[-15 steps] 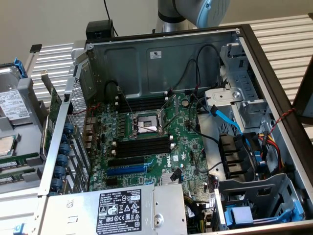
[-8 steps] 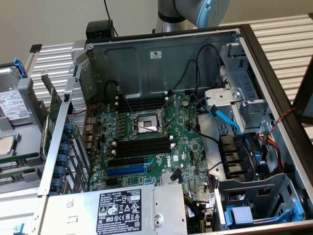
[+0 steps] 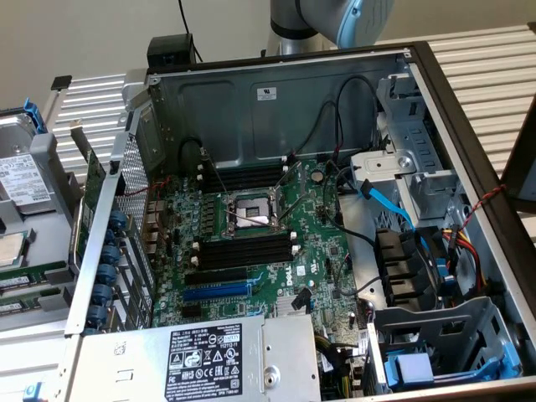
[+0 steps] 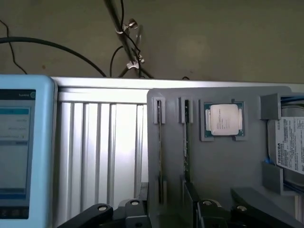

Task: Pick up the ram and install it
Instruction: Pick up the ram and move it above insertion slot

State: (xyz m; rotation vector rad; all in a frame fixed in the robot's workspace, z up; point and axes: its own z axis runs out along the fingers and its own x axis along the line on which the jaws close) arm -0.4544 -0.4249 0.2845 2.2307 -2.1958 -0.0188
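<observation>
Seen from the wrist, the gripper (image 4: pixel 185 209) hangs low over the grey parts tray (image 4: pixel 223 166), its dark linkages spread wide to either side, so I take it as released and holding nothing. Just past it the ram (image 4: pixel 186 142) stands on edge in a narrow slot of that tray, a thin dark-green stick held by small grey clips at its far end; a second stick (image 4: pixel 159 152) sits in the neighbouring slot, toward the tray's edge that meets the ribbed aluminium surface (image 4: pixel 99 152). To my eye the ram is light, stiff and thin, with fragile chips and contacts, so it wants holding by its flat faces near the middle, squarely, never by the contact edge. Farther along the tray lies a processor (image 4: pixel 224 118) in its recess, and a hard drive (image 4: pixel 289 147) at the tray's edge. In the exterior view the open computer case (image 3: pixel 469 142) shows the motherboard (image 3: pixel 318 251), where the black memory slots (image 3: pixel 247 249) beside the CPU socket (image 3: pixel 249 209) look empty.
</observation>
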